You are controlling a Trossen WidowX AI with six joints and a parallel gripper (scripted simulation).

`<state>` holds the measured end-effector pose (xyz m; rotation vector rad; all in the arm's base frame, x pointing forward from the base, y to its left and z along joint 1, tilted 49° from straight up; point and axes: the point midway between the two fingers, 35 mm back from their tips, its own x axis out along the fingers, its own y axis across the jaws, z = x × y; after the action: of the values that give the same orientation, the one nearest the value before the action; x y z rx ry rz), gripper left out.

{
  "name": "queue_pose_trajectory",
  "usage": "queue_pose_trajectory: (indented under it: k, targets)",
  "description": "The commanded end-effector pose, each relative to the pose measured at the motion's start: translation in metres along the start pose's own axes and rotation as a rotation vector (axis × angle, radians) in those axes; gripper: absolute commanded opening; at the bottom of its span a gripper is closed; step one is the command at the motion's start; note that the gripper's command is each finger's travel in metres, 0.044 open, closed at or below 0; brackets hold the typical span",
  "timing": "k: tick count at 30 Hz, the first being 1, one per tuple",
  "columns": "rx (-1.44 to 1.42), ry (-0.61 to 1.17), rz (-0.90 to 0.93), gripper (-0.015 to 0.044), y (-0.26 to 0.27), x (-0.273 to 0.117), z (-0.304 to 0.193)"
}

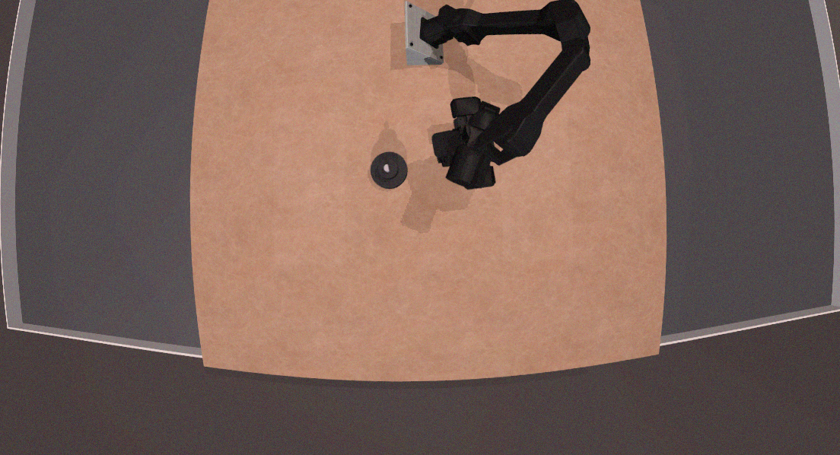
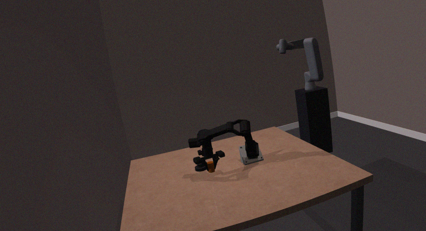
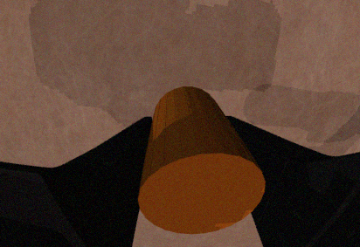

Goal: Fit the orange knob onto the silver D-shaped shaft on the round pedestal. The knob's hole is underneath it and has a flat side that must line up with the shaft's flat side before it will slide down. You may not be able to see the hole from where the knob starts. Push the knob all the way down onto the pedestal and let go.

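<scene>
The orange knob (image 2: 210,167) (image 3: 202,193) is upright, its flat round top facing the wrist camera. My gripper (image 2: 211,169) (image 3: 188,123) is shut on it, with one black finger against each side. The knob appears to be a little above the table. Its underside and hole are hidden. In the top view the arm hides the knob. The dark round pedestal (image 1: 377,179) (image 2: 200,169) stands to the left of the gripper in the top view. The silver shaft (image 1: 386,167) stands up at its middle. Which way the shaft's flat side faces is too small to tell.
The wooden table (image 1: 329,275) (image 2: 178,205) carries the arm's grey base plate (image 1: 414,31) (image 2: 249,160) behind the pedestal. The arm bends out to the right in the top view. A grey arm (image 2: 313,59) stands on a black stand (image 2: 315,119) beyond the table.
</scene>
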<state>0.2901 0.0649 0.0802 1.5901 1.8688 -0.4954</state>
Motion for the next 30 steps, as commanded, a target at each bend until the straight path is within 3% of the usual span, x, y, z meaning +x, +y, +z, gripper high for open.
queue_pose_trajectory:
  k: [1,12,20,30]
  targets:
    - [-0.008,-0.017,0.021,0.0000,0.002,-0.028,-0.001]
    - [-0.006,-0.034,0.049,0.0000,-0.008,-0.097,-0.010]
    - [-0.003,-0.032,0.073,0.0000,-0.010,-0.101,-0.011]
    - [0.002,-0.029,0.277,0.0000,-0.017,-0.117,-0.012]
